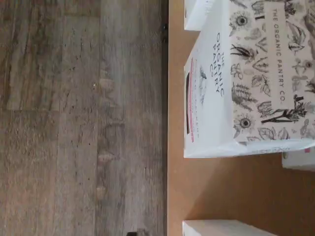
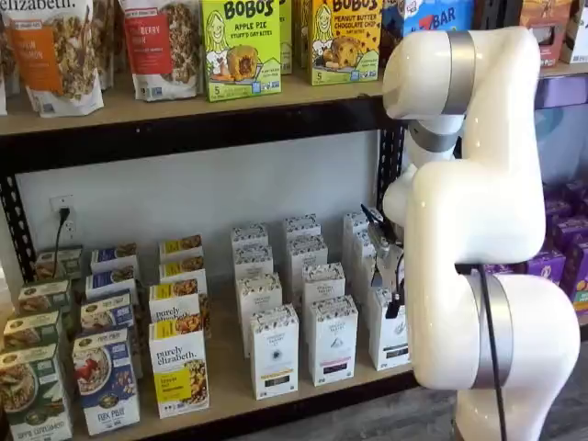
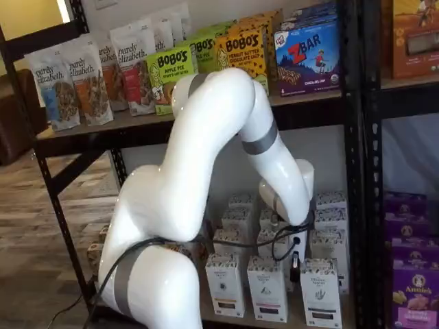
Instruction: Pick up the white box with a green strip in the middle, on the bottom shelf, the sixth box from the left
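several Bobo's boxes (image 2: 241, 46), one Zbar box (image 3: 308, 58)

I see soft, even indoor light in every view; the arm (image 2: 478, 230) shows mild glare, and both shelf views look slightly blurred and grainy.

Below my wrist stands a white box (image 1: 231, 83) with a flower-patterned top and "The Organic Pantry Co" printed on it, resting on the tan bottom shelf (image 1: 221, 196). Edges of other white cartons (image 1: 221, 227) sit near it. Past the shelf's front edge lies grey wood-plank floor (image 1: 78, 118).
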You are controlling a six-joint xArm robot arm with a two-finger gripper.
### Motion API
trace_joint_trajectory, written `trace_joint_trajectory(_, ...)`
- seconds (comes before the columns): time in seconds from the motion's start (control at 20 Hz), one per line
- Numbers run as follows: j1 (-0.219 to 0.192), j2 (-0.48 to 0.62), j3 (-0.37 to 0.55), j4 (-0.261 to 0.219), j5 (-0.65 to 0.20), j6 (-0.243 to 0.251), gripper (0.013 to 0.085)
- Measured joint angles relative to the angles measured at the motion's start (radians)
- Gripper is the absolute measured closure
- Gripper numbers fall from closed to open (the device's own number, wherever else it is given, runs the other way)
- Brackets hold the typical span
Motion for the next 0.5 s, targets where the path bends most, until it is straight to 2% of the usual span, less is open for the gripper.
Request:
trace_joint_trajectory(0.05, 0.0, 0.0, -0.001, -0.036, 0.004, 0.033, 0.013)
trace_joint_trajectory(0.1, 0.002, 0.001, -0.002, -0.158, 0.012, 0.144, 0.013)
trace_joint_trajectory(0.15, 0.008, 0.002, -0.001, -0.215, 0.014, 0.199, 0.013)
trace_joint_trajectory(0.2, 0.012, 0.003, -0.001, -0.237, 0.015, 0.223, 0.013)
trace_joint_trajectory(0.35, 0.022, 0.006, -0.003, -0.23, 0.012, 0.226, 0.013)
trace_joint_trajectory(0.5, 0.027, 0.012, -0.007, -0.179, -0.002, 0.185, 0.013)
